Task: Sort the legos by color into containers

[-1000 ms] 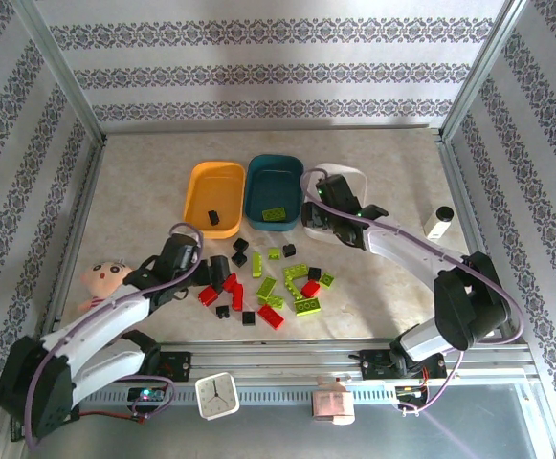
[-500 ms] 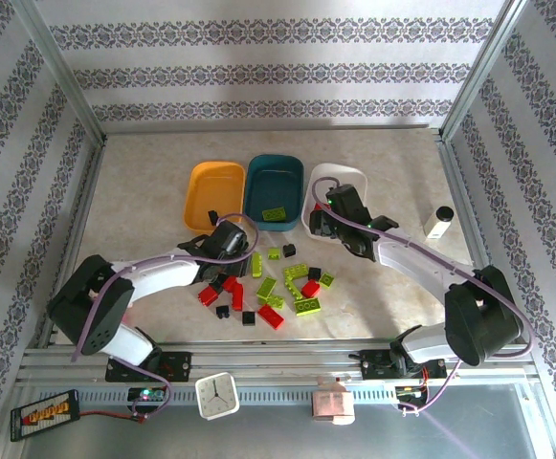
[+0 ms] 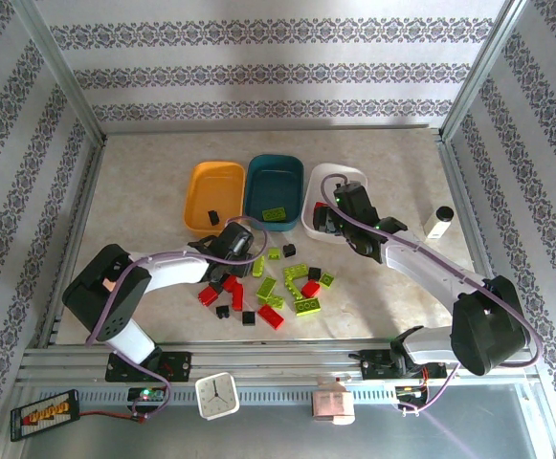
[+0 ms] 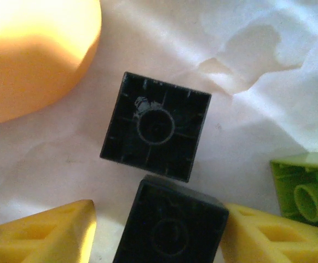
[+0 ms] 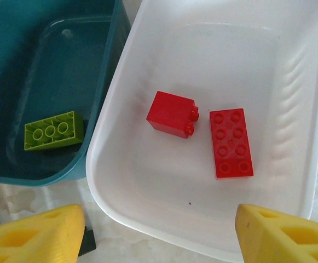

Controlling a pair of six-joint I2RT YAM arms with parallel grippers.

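Observation:
In the left wrist view, a black lego (image 4: 169,224) lies between the yellow fingers of my left gripper (image 4: 159,219). The right finger (image 4: 257,235) touches it and the left finger (image 4: 49,235) stands apart, so the jaws are open. A second black lego (image 4: 156,134) lies just beyond, beside the orange-yellow container (image 4: 33,55). From above, my left gripper (image 3: 232,251) is below the orange-yellow container (image 3: 211,186). My right gripper (image 5: 160,219) hangs open and empty over the white container (image 5: 148,219), which holds two red legos (image 5: 172,113) (image 5: 231,142). The teal container (image 5: 16,33) holds a lime lego (image 5: 53,130).
Several red, lime and black legos (image 3: 278,287) lie scattered on the table in front of the containers. One black lego (image 3: 213,217) sits in the orange-yellow container. A white cylinder (image 3: 438,223) stands at the right. A small clock (image 3: 219,395) sits on the front rail.
My left arm has swung right to the black legos below the orange-yellow container, and its jaws have narrowed around one. My right gripper has drifted slightly right over the white container.

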